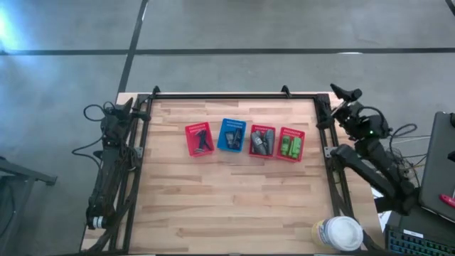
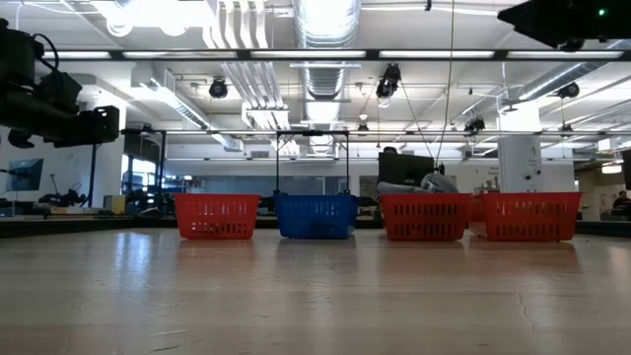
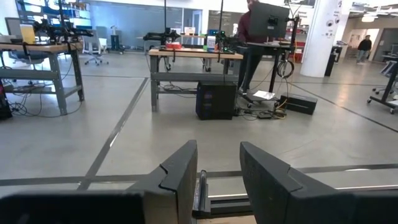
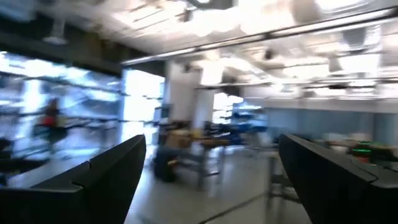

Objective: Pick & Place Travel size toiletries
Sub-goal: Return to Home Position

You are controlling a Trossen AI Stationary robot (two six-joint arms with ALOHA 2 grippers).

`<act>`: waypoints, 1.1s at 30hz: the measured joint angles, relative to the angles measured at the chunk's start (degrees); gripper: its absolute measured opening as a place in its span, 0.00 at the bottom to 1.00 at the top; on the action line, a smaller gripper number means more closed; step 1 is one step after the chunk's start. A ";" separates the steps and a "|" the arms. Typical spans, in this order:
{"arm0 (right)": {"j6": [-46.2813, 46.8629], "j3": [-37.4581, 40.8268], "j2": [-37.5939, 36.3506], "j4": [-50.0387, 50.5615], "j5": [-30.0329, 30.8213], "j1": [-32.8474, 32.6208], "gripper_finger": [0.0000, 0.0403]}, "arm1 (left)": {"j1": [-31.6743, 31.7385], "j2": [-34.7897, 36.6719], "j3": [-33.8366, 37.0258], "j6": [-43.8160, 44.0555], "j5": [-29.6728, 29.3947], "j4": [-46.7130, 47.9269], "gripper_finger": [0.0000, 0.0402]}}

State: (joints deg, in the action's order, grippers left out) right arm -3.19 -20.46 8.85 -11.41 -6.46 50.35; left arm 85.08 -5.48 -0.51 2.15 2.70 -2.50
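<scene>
Your green tubes [image 1: 290,147] lie in the rightmost red basket [image 1: 291,131] at mid-frame of the high view, grey tubes [image 1: 260,144] in the next red basket [image 1: 262,129], and what look like dark pieces [image 1: 232,138] in the blue basket [image 1: 232,123]. The left gripper [image 3: 219,180], at the left edge, is narrowly parted; the right gripper [image 4: 211,180], upper right, gapes wide. Both are empty.

- Four baskets [image 1: 232,121] in close row across counter [image 1: 234,206] middle.
- Open in front and behind.
- Left claw [image 3: 217,149], right claw [image 4: 211,149] outside side rails; lidded cup [image 1: 341,233] at front-right corner.
</scene>
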 joint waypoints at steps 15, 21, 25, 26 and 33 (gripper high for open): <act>-3.64 8.90 -8.77 -0.78 0.56 28.47 0.90 | 0.00 0.02 0.00 0.00 0.00 0.00 0.31; -0.94 14.52 -8.82 -0.86 0.55 30.32 0.90 | 0.00 0.00 0.00 0.00 0.00 0.07 0.31; -1.23 17.79 -8.80 -0.94 0.58 30.34 0.90 | 0.00 0.00 0.00 0.00 0.00 0.02 0.31; -1.17 18.67 -8.80 -1.01 0.58 30.34 0.90 | 0.00 0.00 0.00 0.00 0.00 0.06 0.31; -1.27 19.96 -8.80 3.85 3.01 30.34 0.90 | 0.00 0.00 0.00 0.00 0.00 0.06 0.31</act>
State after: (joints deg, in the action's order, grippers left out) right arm -4.45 -0.49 0.05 -7.56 -3.45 80.68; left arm 85.08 -5.48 -0.51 2.15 2.70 -2.44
